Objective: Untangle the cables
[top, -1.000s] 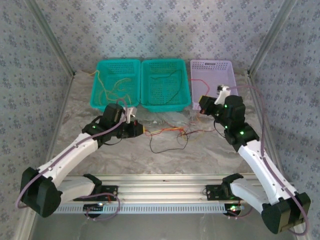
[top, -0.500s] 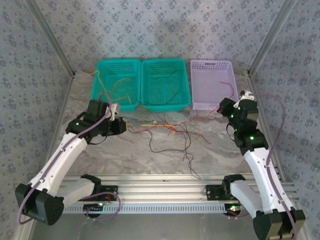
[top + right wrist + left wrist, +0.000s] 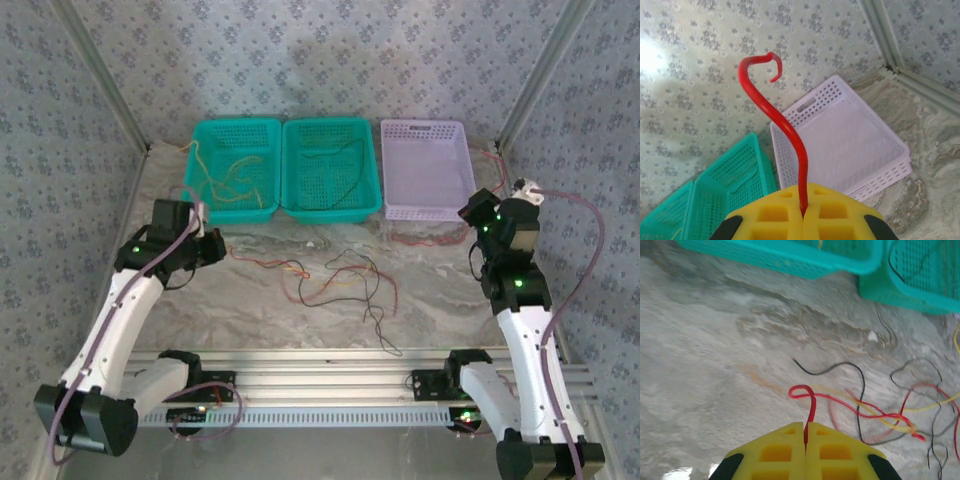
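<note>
- While clamped shut, left gripper (image 3: 805,430) and right gripper (image 3: 803,197) each pinch a thin red wire (image 3: 811,405).
- Tangled red, yellow, black cables (image 3: 340,282): on marbled tabletop (image 3: 450,305).
- Teal perforated plastic baskets (image 3: 235,124) hold yellow wires (image 3: 222,178), black wire (image 3: 347,150).

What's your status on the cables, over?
Left gripper shut on a red cable. Right gripper shut on a red cable end, beside lilac basket. Black, yellow, red tangle crossed mid-table. Teal baskets behind, not obstructing.

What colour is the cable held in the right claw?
Red; the cable shows best in the right wrist view.
</note>
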Action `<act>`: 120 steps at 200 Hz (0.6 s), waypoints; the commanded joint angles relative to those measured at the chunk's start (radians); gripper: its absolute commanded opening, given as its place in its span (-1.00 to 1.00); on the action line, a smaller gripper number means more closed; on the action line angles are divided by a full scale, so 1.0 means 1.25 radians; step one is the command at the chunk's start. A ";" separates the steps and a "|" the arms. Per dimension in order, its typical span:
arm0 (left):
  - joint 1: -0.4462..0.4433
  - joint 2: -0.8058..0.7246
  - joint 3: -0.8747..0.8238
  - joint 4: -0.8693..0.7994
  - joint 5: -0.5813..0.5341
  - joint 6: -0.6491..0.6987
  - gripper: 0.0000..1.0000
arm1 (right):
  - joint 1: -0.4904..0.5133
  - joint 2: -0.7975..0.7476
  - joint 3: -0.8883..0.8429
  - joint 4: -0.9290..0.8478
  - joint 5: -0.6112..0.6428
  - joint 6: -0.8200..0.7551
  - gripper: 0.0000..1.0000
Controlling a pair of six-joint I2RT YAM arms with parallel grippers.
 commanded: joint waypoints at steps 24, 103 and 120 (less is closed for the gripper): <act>0.034 -0.075 -0.033 0.009 -0.004 -0.033 -1.00 | -0.022 0.020 0.029 0.028 -0.011 0.037 -1.00; 0.019 -0.054 -0.071 0.074 0.092 -0.032 -1.00 | 0.048 0.198 0.242 0.081 0.189 -0.105 -1.00; 0.014 -0.055 -0.070 0.075 0.090 -0.029 -1.00 | 0.058 0.282 0.305 0.093 0.223 -0.144 -1.00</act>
